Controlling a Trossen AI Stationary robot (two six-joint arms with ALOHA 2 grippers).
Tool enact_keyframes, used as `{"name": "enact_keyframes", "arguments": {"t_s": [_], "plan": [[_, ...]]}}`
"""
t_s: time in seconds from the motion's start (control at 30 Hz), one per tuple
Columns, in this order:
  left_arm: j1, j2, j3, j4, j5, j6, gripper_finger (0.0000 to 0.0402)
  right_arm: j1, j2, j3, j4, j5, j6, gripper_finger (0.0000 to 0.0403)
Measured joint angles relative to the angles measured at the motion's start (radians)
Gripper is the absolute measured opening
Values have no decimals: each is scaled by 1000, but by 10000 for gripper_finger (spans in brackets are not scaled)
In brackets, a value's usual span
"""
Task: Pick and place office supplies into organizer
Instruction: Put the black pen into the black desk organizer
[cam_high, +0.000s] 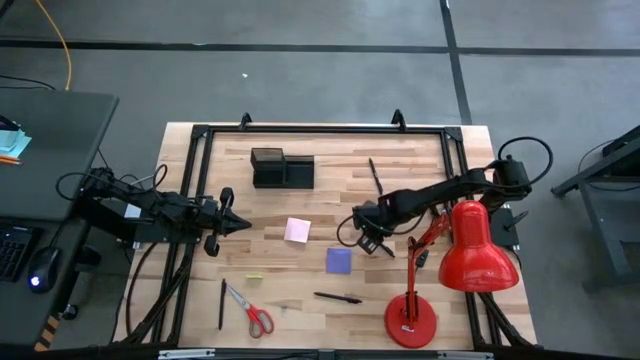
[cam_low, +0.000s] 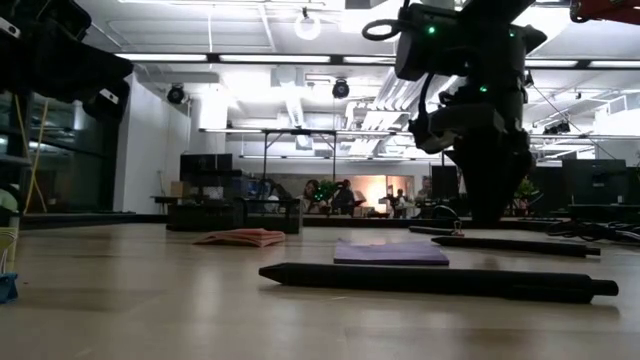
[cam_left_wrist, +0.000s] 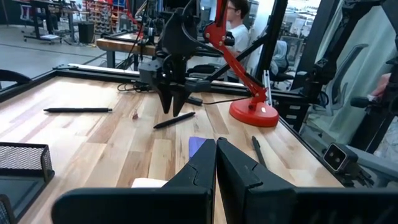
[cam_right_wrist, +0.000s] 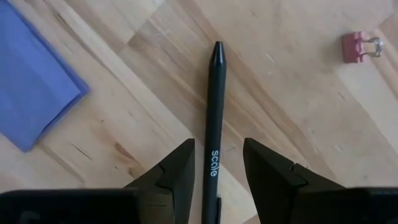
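A black pen (cam_right_wrist: 214, 106) lies flat on the wooden table. My right gripper (cam_right_wrist: 217, 146) points down over it, open, one finger on each side and neither touching. The same gripper (cam_left_wrist: 173, 102) shows just above the pen in the left wrist view. A purple pad (cam_high: 339, 260) and a pink pad (cam_high: 297, 230) lie flat nearby. The black organizer (cam_high: 282, 168) stands at the far middle. Red-handled scissors (cam_high: 252, 312) and two more pens (cam_high: 221, 303) (cam_high: 337, 297) lie near the front edge. My left gripper (cam_high: 240, 224) waits shut at the left.
A large red desk lamp (cam_high: 450, 270) stands at the right front, close to my right arm. A small pink binder clip (cam_right_wrist: 357, 47) lies beside the pen. Another pen (cam_high: 375, 178) lies at the far right of the organizer. A black metal frame (cam_high: 320, 130) borders the table.
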Motion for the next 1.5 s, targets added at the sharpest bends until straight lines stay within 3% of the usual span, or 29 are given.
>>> {"name": "enact_keyframes", "arguments": {"t_s": [0.7,0.83,1.13,1.5], "plan": [[0,1,0,0,2,0,1,11,93,3,2,-30,-8,128],[0,1,0,0,4,0,1,11,95,2,2,-30,-12,107],[0,1,0,0,4,0,1,11,95,0,4,-25,-23,12],[0,1,0,0,4,0,1,12,94,-1,40,-8,-49,6]]}}
